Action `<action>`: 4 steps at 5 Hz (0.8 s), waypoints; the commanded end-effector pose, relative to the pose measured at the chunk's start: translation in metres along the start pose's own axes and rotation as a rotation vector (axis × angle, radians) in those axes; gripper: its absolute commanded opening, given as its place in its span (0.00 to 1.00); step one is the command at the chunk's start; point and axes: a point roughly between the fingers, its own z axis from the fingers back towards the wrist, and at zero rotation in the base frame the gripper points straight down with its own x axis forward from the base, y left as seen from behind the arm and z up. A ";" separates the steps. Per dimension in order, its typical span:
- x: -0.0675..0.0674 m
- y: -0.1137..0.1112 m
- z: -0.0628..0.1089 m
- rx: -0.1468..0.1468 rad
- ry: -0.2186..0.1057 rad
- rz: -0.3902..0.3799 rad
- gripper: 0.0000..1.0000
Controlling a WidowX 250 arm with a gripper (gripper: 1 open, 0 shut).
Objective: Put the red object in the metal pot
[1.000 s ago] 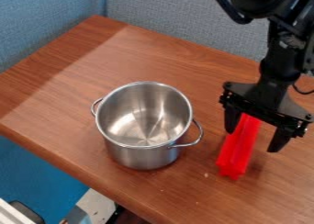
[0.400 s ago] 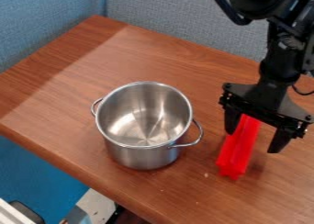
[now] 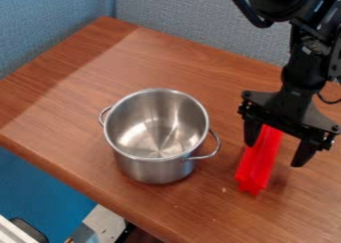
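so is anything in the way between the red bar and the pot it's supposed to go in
Nothing visible stands between the red bar and the metal pot; only its near side handle and wall must be cleared.

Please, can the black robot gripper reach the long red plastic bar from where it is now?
Probably yes: the open black gripper hovers over the long red plastic bar's far end, and nothing visible blocks it.
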 end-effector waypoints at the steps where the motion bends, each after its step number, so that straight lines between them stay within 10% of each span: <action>1: 0.005 0.005 0.009 -0.013 -0.029 0.021 1.00; 4: 0.006 0.005 0.009 -0.015 -0.029 0.028 1.00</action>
